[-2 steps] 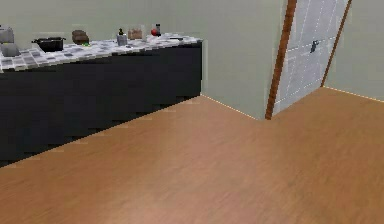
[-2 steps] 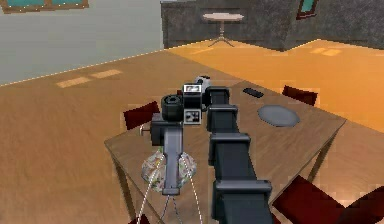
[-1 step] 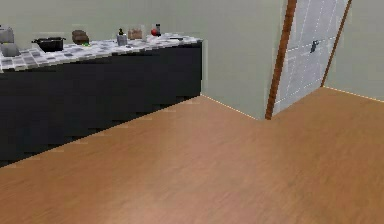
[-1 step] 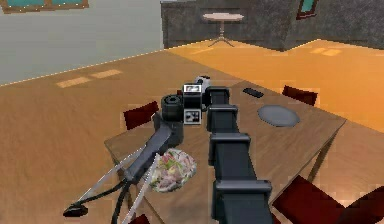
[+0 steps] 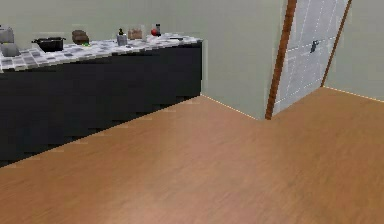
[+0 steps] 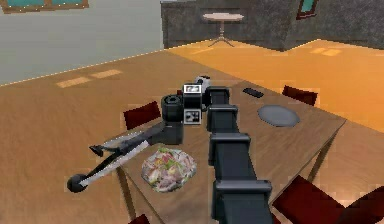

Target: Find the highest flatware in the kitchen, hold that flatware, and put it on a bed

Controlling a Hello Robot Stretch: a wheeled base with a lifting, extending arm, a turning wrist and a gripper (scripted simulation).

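- A dark square segmented arm (image 6: 232, 165) rises from the near edge of the arm side view over a brown wooden dining table (image 6: 305, 140)
- A shallow bowl of mixed salad (image 6: 166, 167) stands on the near left part of the table, just left of the arm
- The dark gripper (image 6: 88, 167) reaches left past the table's left edge, its thin grey fingers (image 6: 110, 170) ending over wooden floor; I cannot tell how the fingers are set, nor whether they hold anything
- Two small white squares with black marks (image 6: 192, 97) sit at the arm's far end
- A round grey plate (image 6: 278, 115) lies right of the arm, and a small flat black thing (image 6: 253, 92) beyond it
- A dark red chair (image 6: 142, 114) stands at the table's left side
- In the forward view, bare wooden floor (image 5: 220, 160) runs to a speckled kitchen counter on black cabinets (image 5: 100, 95) at far left
- A black pot (image 5: 48, 44) and small blobs stand on the counter; I cannot tell which, if any, is the flatware
- A white panelled door (image 5: 310, 50) stands at far right
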